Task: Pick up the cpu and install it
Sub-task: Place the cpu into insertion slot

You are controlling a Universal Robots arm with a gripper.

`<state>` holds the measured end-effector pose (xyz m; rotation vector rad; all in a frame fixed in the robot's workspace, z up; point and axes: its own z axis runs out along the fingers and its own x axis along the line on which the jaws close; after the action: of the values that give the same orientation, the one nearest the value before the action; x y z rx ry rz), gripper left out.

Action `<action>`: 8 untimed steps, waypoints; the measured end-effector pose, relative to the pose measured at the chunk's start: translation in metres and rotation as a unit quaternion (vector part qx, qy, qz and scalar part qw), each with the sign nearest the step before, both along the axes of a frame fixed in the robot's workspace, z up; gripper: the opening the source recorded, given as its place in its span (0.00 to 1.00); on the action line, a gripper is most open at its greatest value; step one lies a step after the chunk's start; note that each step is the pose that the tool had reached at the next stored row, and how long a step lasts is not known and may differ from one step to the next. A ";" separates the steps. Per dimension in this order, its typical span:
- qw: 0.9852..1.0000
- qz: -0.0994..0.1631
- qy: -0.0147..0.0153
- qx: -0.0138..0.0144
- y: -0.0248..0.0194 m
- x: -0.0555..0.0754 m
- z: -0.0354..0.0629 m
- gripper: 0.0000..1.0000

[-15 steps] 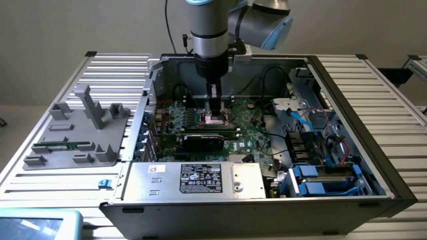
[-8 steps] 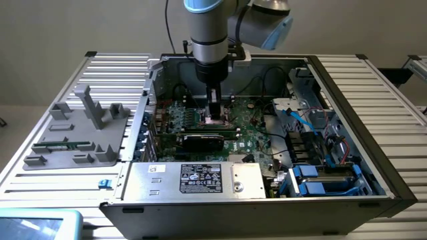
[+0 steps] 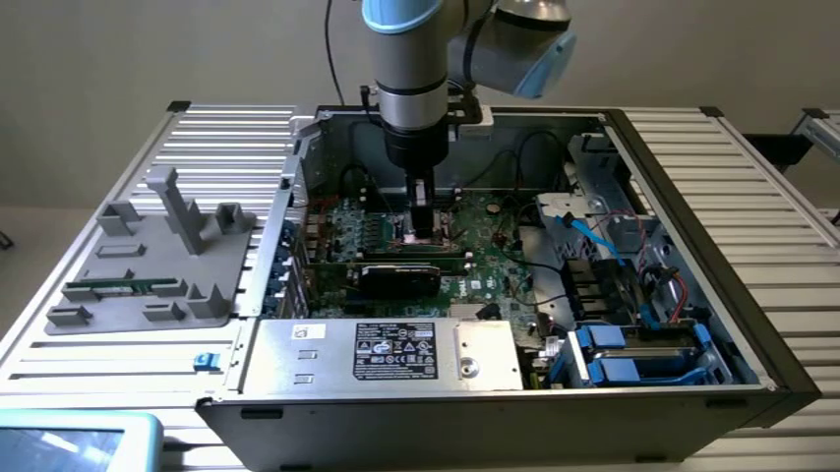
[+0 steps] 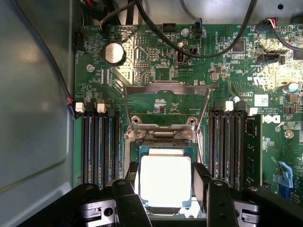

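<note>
Silver-grey tubing on the arm (image 3: 415, 93) here, rounded joints capped in pale blue, a darker ring where the sections meet. Thin black cable (image 3: 330, 44) alongside. Further down, all black: a stout cylindrical wrist, then a slim boxy gripper (image 3: 420, 236). Up close from the wrist view — two black fingers (image 4: 201, 187) with flat grey inner pads, chunky black linkages behind them, small silvery screws (image 4: 108, 211) set into the knuckles

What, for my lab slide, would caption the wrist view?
Gripper low over the cpu at the socket, its metal load frame swung open, memory slots on both sides.
</note>
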<state>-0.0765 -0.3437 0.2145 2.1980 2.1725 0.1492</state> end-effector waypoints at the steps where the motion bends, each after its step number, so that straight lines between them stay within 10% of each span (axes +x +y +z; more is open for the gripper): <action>1: 1.000 0.000 0.000 0.000 0.0000 0.000 -0.0014 0.54; 8: 1.000 0.001 0.000 0.000 0.0000 0.000 -0.0094 0.54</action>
<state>-0.0768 -0.3437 0.2051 2.1969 2.1738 0.1492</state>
